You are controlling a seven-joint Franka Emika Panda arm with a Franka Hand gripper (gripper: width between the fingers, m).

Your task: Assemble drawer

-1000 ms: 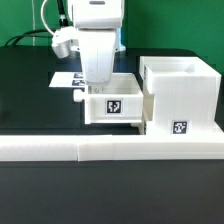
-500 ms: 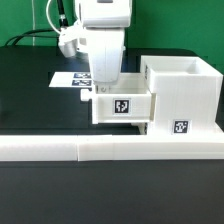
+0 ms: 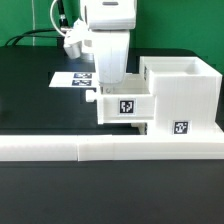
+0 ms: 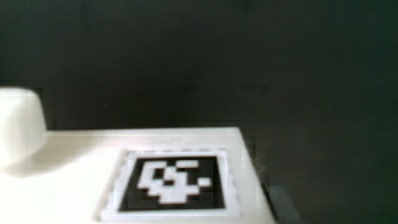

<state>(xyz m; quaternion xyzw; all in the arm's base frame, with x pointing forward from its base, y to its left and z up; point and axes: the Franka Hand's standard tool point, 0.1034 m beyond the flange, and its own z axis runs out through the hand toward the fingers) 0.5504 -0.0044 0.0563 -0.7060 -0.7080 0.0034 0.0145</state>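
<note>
1 tray with 1 tag, at exterior view's left of casing, touching its side | gripper down over tray, fingers closed | marker board far behind | rail near

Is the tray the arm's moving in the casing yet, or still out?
Mostly out. The tray abuts the casing, its tagged side fully visible; whether its end has entered, cannot tell.
</note>
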